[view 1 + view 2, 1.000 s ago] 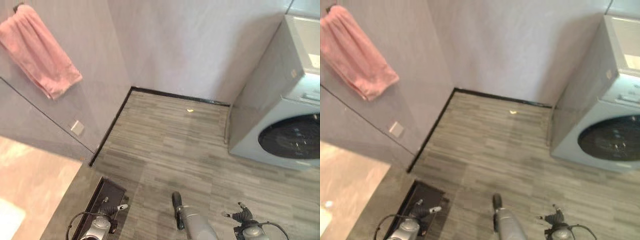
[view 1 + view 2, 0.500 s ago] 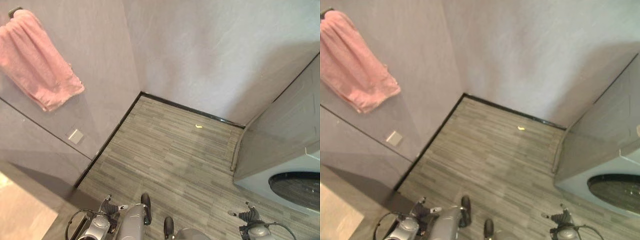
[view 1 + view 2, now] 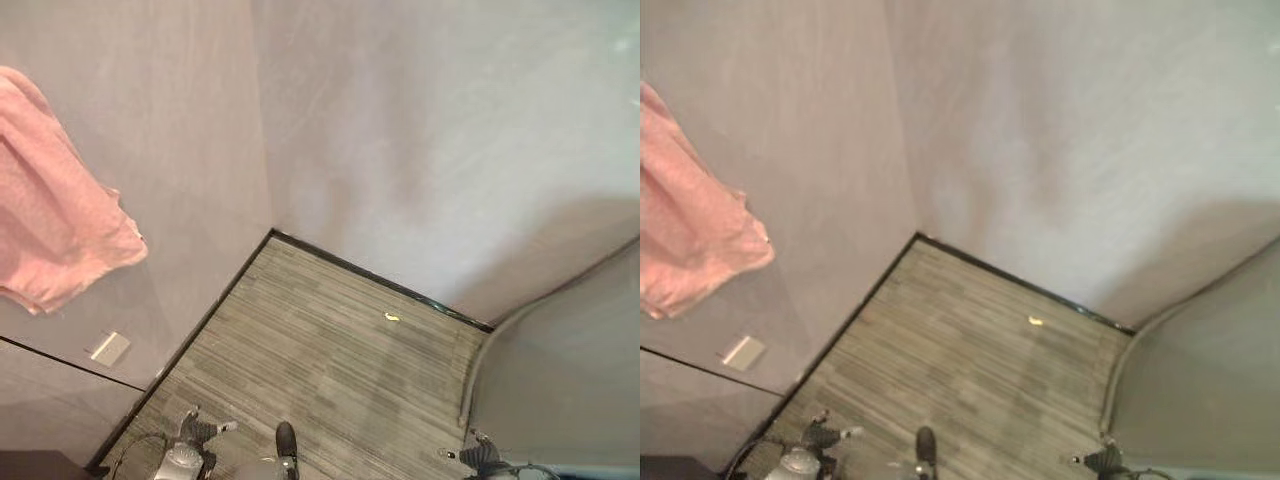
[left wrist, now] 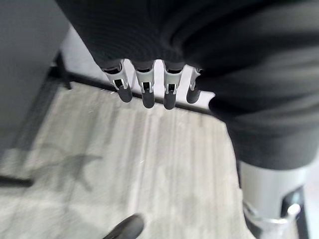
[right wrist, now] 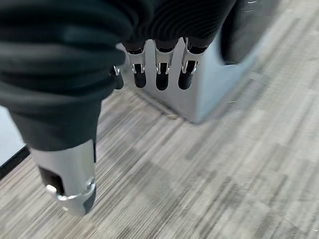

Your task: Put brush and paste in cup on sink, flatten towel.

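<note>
Both robot hands (image 4: 144,84) (image 5: 159,69) hang empty; head views show towel (image 3: 55,230)

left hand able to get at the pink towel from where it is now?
Probably not yet. The pink towel hangs high on the wall to the robot's left, while the left hand hangs low over bare floor, fingers relaxed and holding nothing. Nothing blocks the way; the arm would need raising.

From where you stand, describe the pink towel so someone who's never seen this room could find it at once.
Start at the corner where the two pale grey walls meet the striped grey floor, then follow the left-hand wall. The pink cloth towel hangs there, bunched and crumpled, above a small pale wall plate. It is the only coloured, soft thing there.
</note>
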Motion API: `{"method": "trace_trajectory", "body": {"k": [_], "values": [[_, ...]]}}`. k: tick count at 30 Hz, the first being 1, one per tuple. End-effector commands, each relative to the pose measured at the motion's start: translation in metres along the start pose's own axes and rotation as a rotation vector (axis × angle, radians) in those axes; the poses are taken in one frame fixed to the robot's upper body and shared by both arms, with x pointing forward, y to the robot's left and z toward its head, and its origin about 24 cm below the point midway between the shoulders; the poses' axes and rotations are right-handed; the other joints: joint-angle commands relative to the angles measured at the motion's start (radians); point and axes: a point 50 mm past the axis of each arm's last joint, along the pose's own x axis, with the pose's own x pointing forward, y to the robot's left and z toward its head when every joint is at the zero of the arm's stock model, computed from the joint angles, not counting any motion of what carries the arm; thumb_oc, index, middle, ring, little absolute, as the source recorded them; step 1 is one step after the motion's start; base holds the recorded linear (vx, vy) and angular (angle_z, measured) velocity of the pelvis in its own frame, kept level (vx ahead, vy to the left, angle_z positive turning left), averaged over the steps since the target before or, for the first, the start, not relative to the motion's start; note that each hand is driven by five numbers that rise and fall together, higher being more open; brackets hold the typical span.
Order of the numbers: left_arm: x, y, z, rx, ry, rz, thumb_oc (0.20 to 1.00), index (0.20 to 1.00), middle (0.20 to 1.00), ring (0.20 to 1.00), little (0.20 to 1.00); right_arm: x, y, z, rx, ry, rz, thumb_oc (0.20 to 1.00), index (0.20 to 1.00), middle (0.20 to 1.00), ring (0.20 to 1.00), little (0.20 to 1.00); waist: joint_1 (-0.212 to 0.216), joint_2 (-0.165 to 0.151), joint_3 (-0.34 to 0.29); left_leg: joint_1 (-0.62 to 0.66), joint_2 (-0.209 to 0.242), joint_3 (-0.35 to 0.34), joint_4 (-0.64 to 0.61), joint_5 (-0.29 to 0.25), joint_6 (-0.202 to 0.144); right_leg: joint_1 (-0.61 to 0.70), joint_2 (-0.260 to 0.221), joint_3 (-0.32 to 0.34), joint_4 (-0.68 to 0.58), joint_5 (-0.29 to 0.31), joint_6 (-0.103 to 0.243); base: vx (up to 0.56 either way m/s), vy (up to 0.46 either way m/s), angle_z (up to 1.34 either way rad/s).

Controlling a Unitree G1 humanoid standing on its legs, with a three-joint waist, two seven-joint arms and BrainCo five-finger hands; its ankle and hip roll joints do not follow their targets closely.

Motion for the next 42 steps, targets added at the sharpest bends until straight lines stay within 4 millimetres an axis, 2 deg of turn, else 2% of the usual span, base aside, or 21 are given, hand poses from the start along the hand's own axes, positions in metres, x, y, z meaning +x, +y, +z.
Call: {"method": "trace_trajectory", "body": {"k": [1,2,3,6,8,10,16,20,24,26,27,28,30,31,33,34,35,36,37,41,42], "values": [[0.0,0.015,-0.007,0.001,0.005,0.064,1.0,1.0,1.0,1.0,1.0,0.004,-0.027,0.006,-0.056,-0.038,-0.063,1.0,1.0,1.0,1.0,1.0,0.026,0.045,0.012,-0.067,0.044,0.035,0.096,-0.024,-0.109,-0.047,-0.044,-0.006,-0.09,0.362,0.014,0.13,0.111,0.1],[0.0,0.018,-0.007,0.01,0.004,0.069,1.0,1.0,1.0,1.0,1.0,0.004,-0.027,0.01,-0.064,-0.051,-0.06,1.0,1.0,1.0,1.0,1.0,0.022,0.055,0.021,-0.039,0.044,0.021,0.082,-0.032,-0.104,-0.074,-0.045,-0.017,-0.032,0.372,0.003,0.24,0.114,0.23],[0.001,0.021,-0.006,0.031,0.003,0.076,1.0,1.0,1.0,1.0,1.0,0.005,-0.026,0.015,-0.065,-0.065,-0.062,1.0,1.0,1.0,1.0,1.0,0.006,0.075,0.04,0.012,0.037,-0.026,0.063,-0.045,-0.103,-0.166,-0.041,-0.028,-0.019,0.306,-0.026,0.34,0.127,0.35],[0.001,0.021,-0.006,0.039,0.002,0.078,1.0,1.0,1.0,1.0,1.0,0.004,-0.024,0.018,-0.055,-0.087,-0.053,1.0,1.0,1.0,1.0,1.0,-0.02,0.09,0.05,0.062,0.024,-0.105,0.052,-0.054,-0.118,-0.246,-0.003,-0.011,-0.156,0.223,-0.068,0.3,-0.002,0.79],[0.002,0.02,-0.005,0.068,0.003,0.069,1.0,1.0,1.0,1.0,1.0,0.004,-0.022,0.019,-0.052,-0.098,-0.044,1.0,1.0,1.0,1.0,1.0,-0.049,0.072,0.063,0.094,-0.009,-0.178,0.063,-0.076,-0.127,-0.281,0.034,0.088,-0.316,0.246,-0.065,0.31,-0.094,0.96],[0.003,0.019,-0.002,0.088,-0.004,0.061,1.0,1.0,1.0,1.0,1.0,0.002,-0.021,0.019,-0.062,-0.11,-0.035,1.0,1.0,1.0,1.0,1.0,-0.077,0.055,0.07,0.121,-0.033,-0.246,0.065,-0.09,-0.134,-0.318,0.08,0.199,-0.365,0.289,-0.046,0.25,-0.095,1.29],[0.003,0.011,0.001,0.106,-0.026,0.043,1.0,1.0,1.0,1.0,1.0,0.001,-0.019,0.013,-0.133,-0.103,-0.008,1.0,1.0,1.0,1.0,1.0,-0.078,0.031,0.053,0.097,-0.067,-0.324,0.109,-0.109,-0.157,-0.221,0.067,0.179,-0.457,0.284,-0.07,0.1,-0.113,1.66],[0.003,0.013,0.001,0.087,-0.024,0.054,1.0,1.0,1.0,1.0,1.0,0.004,-0.021,0.027,-0.228,-0.157,-0.002,1.0,1.0,1.0,1.0,1.0,-0.057,0.028,0.053,0.068,-0.065,-0.342,0.149,-0.115,-0.175,-0.201,0.06,0.137,-0.471,0.269,-0.086,0.07,-0.124,0.2],[0.004,0.015,0.006,0.077,-0.041,0.068,1.0,1.0,1.0,1.0,1.0,0.003,-0.027,0.044,-0.239,-0.235,-0.022,1.0,1.0,1.0,1.0,1.0,-0.059,0.026,0.067,0.015,-0.056,-0.317,0.212,-0.104,-0.2,-0.19,0.041,0.087,-0.48,0.25,-0.098,0.02,-0.101,0.46],[0.005,0.014,0.014,0.072,-0.064,0.065,1.0,1.0,1.0,1.0,1.0,0.003,-0.027,0.041,-0.235,-0.225,-0.028,1.0,1.0,1.0,1.0,1.0,-0.078,0.026,0.075,-0.019,-0.018,-0.207,0.249,-0.093,-0.208,-0.179,0.014,0.047,-0.493,0.244,-0.099,0.0,-0.03,0.62],[0.005,0.014,0.014,0.072,-0.064,0.065,1.0,1.0,1.0,1.0,1.0,0.003,-0.027,0.041,-0.235,-0.225,-0.028,1.0,1.0,1.0,1.0,1.0,-0.078,0.027,0.075,-0.022,-0.017,-0.207,0.254,-0.096,-0.208,-0.179,0.015,0.047,-0.493,0.244,-0.1,0.0,0.001,1.45],[0.006,0.014,0.023,0.061,-0.093,0.065,1.0,1.0,1.0,1.0,1.0,0.003,-0.026,0.038,-0.24,-0.214,-0.028,1.0,1.0,1.0,1.0,1.0,-0.092,0.029,0.08,-0.035,0.048,-0.091,0.224,-0.099,-0.201,-0.165,-0.008,0.01,-0.51,0.238,-0.096,0.02,0.025,1.49],[0.006,0.014,0.027,0.06,-0.103,0.064,1.0,1.0,1.0,1.0,1.0,0.002,-0.023,0.035,-0.246,-0.207,-0.022,1.0,1.0,1.0,1.0,1.0,-0.094,0.033,0.077,-0.032,0.067,-0.068,0.179,-0.091,-0.198,-0.158,-0.013,-0.006,-0.52,0.234,-0.093,0.05,0.052,0.91],[0.006,0.014,0.03,0.065,-0.117,0.069,1.0,1.0,1.0,1.0,1.0,0.002,-0.019,0.034,-0.264,-0.203,-0.01,1.0,1.0,1.0,1.0,1.0,-0.088,0.04,0.068,-0.065,0.088,-0.083,0.12,-0.045,-0.209,-0.146,-0.02,-0.016,-0.537,0.23,-0.084,0.12,0.103,0.31],[0.006,0.014,0.03,0.067,-0.116,0.07,1.0,1.0,1.0,1.0,1.0,0.002,-0.018,0.032,-0.266,-0.196,-0.007,1.0,1.0,1.0,1.0,1.0,-0.091,0.04,0.063,-0.071,0.1,-0.08,0.1,-0.03,-0.215,-0.138,-0.028,-0.021,-0.542,0.226,-0.083,0.16,0.15,0.09],[0.007,0.014,0.033,0.067,-0.126,0.075,1.0,1.0,1.0,1.0,1.0,0.002,-0.016,0.027,-0.265,-0.174,0.0,1.0,1.0,1.0,1.0,1.0,-0.088,0.042,0.061,-0.123,0.171,-0.061,0.067,0.053,-0.247,-0.116,-0.052,-0.024,-0.553,0.218,-0.076,0.16,0.156,0.07],[0.007,0.014,0.033,0.067,-0.126,0.075,1.0,1.0,1.0,1.0,1.0,0.002,-0.016,0.027,-0.264,-0.174,0.001,1.0,1.0,1.0,1.0,1.0,-0.089,0.041,0.061,-0.122,0.17,-0.063,0.065,0.055,-0.248,-0.115,-0.053,-0.025,-0.552,0.215,-0.076,0.34,0.306,0.23],[0.007,0.015,0.032,0.046,-0.117,0.082,1.0,1.0,1.0,1.0,1.0,0.002,-0.015,0.024,-0.243,-0.156,0.006,1.0,1.0,1.0,1.0,1.0,-0.082,0.045,0.065,-0.149,0.228,-0.067,0.047,0.102,-0.274,-0.091,-0.07,-0.02,-0.545,0.193,-0.069,0.28,0.234,0.24],[0.007,0.016,0.032,0.024,-0.116,0.085,1.0,1.0,1.0,1.0,1.0,0.002,-0.015,0.024,-0.239,-0.153,0.006,1.0,1.0,1.0,1.0,1.0,-0.076,0.049,0.069,-0.16,0.246,-0.078,0.035,0.125,-0.285,-0.076,-0.074,-0.016,-0.539,0.174,-0.066,0.36,0.321,0.25],[0.006,0.016,0.028,0.004,-0.106,0.085,1.0,1.0,1.0,1.0,1.0,0.002,-0.017,0.027,-0.229,-0.16,0.002,1.0,1.0,1.0,1.0,1.0,-0.069,0.055,0.068,-0.171,0.224,-0.102,0.071,0.093,-0.276,-0.042,-0.103,0.019,-0.526,0.151,-0.047,0.23,0.277,0.05],[0.005,0.017,0.031,0.027,-0.124,0.081,1.0,1.0,1.0,1.0,1.0,0.002,-0.018,0.031,-0.204,-0.172,-0.007,1.0,1.0,1.0,1.0,1.0,-0.073,0.048,0.059,-0.195,0.184,-0.098,0.132,0.064,-0.26,-0.031,-0.135,0.045,-0.511,0.154,-0.038,0.23,0.323,-0.4]]}}
